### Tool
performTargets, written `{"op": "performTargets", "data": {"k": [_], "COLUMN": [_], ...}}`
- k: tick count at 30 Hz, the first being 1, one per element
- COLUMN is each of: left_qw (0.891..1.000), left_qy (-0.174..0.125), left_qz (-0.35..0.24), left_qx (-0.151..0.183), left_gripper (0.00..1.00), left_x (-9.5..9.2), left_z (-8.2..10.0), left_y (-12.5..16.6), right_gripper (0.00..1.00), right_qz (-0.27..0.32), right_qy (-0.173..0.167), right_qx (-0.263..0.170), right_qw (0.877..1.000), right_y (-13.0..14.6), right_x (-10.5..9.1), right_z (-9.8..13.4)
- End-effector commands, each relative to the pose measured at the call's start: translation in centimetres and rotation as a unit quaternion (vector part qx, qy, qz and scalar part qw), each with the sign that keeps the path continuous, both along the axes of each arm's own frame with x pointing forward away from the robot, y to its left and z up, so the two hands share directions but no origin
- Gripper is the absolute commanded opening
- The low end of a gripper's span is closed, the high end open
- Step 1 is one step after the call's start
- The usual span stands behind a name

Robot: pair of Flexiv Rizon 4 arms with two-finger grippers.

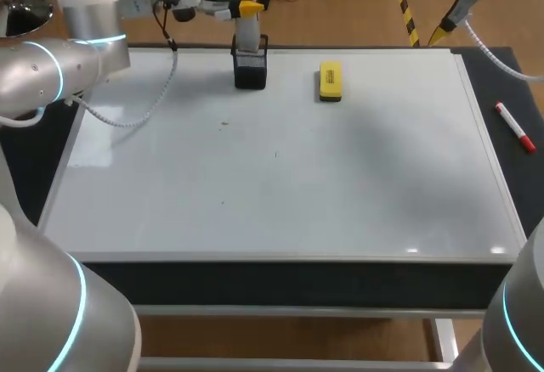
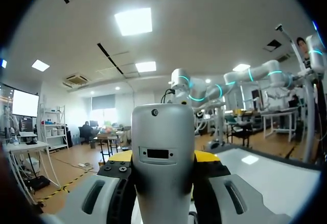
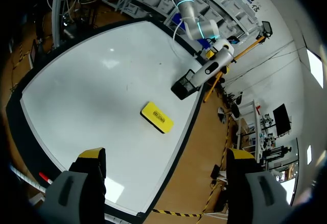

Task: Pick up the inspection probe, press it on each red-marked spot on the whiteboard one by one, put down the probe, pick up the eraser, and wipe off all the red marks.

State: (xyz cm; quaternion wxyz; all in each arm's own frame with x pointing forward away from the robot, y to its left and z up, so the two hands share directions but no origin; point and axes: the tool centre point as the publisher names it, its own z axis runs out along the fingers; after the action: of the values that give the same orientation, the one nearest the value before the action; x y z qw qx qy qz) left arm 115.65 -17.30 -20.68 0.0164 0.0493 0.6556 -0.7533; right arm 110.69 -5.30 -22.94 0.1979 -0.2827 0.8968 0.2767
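Left gripper (image 1: 245, 7) at the far edge of the whiteboard (image 1: 340, 185), left of its middle. Fingers closed on the inspection probe (image 1: 246, 36) from two sides; in the left wrist view the yellow tips sit against the probe's grey-white body (image 2: 162, 132), one on each side, with the gripper (image 2: 163, 157) filling the lower middle. Probe upright, lower end in the mouth of the black mesh holder (image 1: 250, 70), which stands on the board at that far edge.

Yellow eraser (image 1: 331, 81) flat on the board, just right of the holder, apart from it, also near the far edge.

Right gripper (image 1: 446, 28) beyond the board's far right corner, well above the surface. Right wrist view: fingers spread wide, nothing between them (image 3: 166, 153); eraser (image 3: 157, 116), holder (image 3: 185, 85) and probe (image 3: 212, 65) all ahead of it.

A few tiny specks (image 1: 225, 122) on the left half of the board; colour hard to judge.

Red marker (image 1: 515, 127) lies on the dark table (image 1: 529, 83) off the board's right edge
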Motion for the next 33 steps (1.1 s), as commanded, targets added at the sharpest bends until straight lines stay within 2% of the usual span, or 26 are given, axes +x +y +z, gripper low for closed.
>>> {"op": "performTargets", "data": {"k": [1,13,33], "left_qw": [1.000,0.999,0.999], "left_qy": [0.000,0.022,0.040], "left_qz": [-0.030,-0.025,-0.019], "left_qx": [-0.005,-0.009,-0.004], "left_gripper": [0.00,0.00,0.00], "left_x": [1.0,1.1,1.0], "left_z": [-1.3,-3.6,-7.2], "left_y": [-0.2,-0.4,-0.4], "right_gripper": [1.00,1.00,1.00], "right_qz": [0.001,0.001,0.001], "right_qy": [0.001,0.001,0.001], "right_qx": [-0.002,-0.002,-0.002], "right_qw": [1.000,1.000,1.000], "right_y": [0.0,0.0,0.0], "right_x": [0.1,0.1,0.1], "right_z": [0.1,0.1,0.1]}}
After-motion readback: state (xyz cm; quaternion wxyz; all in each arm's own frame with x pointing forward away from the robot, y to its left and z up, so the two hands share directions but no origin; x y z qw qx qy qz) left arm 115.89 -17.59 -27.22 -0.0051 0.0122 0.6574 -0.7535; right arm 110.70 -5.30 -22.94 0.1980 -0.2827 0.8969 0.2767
